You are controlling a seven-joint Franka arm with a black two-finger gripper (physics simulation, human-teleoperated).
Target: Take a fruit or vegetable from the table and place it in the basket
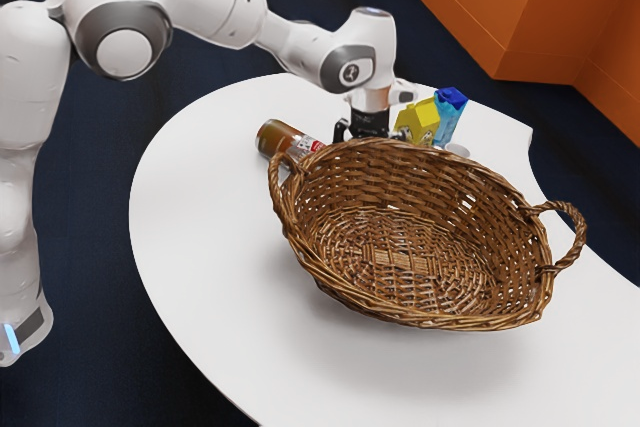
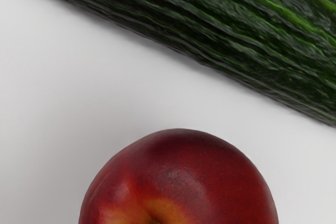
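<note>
Presently see, as landmark, a big oval basket of brown woven wicker [image 1: 400, 317], upright on the white table with rounded edge [image 1: 200, 247]. Look into the basket and find the woven bottom, with a paler strip of weave near its middle. Find also two twisted wicker handles, one at each end of the basket.

Beyond the far rim of the basket, see the black two-finger gripper [image 1: 368, 123], pointing downward, with its lower part hidden by the rim. Cannot tell the opening of this gripper, and cannot tell either about any hold on something.

For the task, find in the wrist view a round red fruit with smooth skin and a yellow-orange hollow [image 2: 181, 177]. Must place it close under the gripper, so outside the basket, on its far side. Near the fruit, but apart from it, see a long dark-green cucumber with ridged skin [image 2: 199, 19], lying on the table, also outside the basket.

Among containers behind the basket, notice a yellow carton with a sloped top [image 1: 418, 120] and, just beside it, a blue carton [image 1: 450, 112], both toward the exterior view's right from the gripper. Near the basket's handle at the exterior view's left, notice an amber jar with red and white label [image 1: 275, 137], lying on its side. Cannot tell the content of the cartons.
</note>
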